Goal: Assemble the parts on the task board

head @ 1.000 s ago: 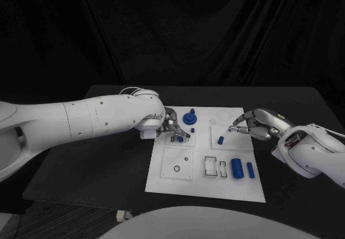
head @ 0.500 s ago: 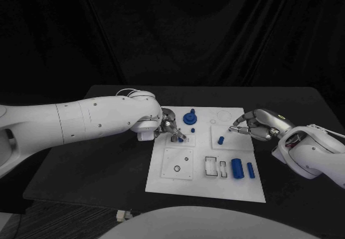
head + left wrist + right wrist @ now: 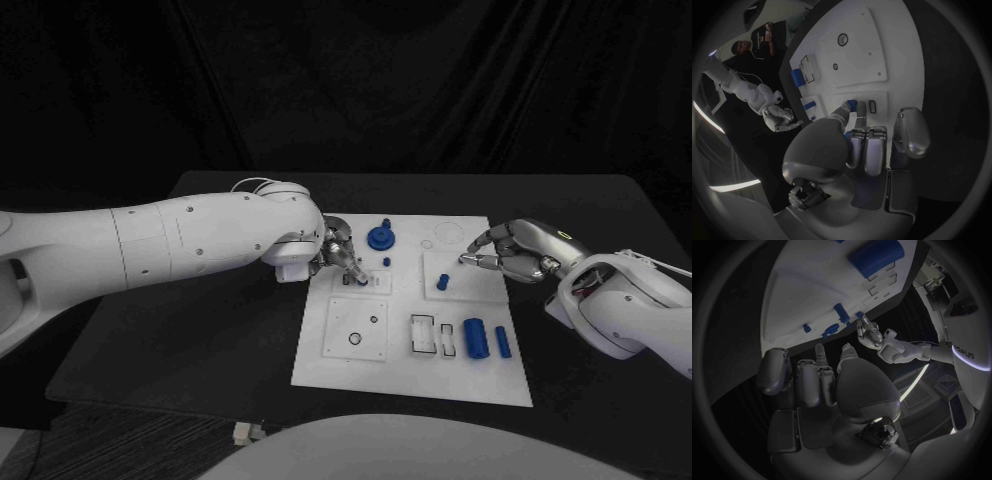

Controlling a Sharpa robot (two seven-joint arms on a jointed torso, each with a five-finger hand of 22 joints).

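Now the L hand (image 3: 336,256) is sitting a tiny bit lower on the board (image 3: 411,372) than 1 s ago. The L arm has drawn back a bit to the left too. The small blue peg (image 3: 851,104) showed more plainly under the fingers back then. Now the fingers are hiding most of it from above. I think that means the peg is going down toward its slot (image 3: 872,106), so this step is almost done but not finished. The peg is right at the fingertips, and the slot is just beside it.

L hand: it is pinching the peg w/ the thumb and a finger. The other fingers are lying side by side, bent down over the board. I can't tell if the peg is touching the board yet.

R hand (image 3: 513,252): it isn't moving at all. It is hanging at the board's edge, well apart from the L hand. Its fingers are curling in and I see nothing in them. A short blue peg (image 3: 444,281) is lying just in front of its fingertips, not touched.

Other bits are waiting: a blue knob (image 3: 381,237) just past the L hand, and a fat roll (image 3: 475,338) and a bar (image 3: 502,341) near the R arm.
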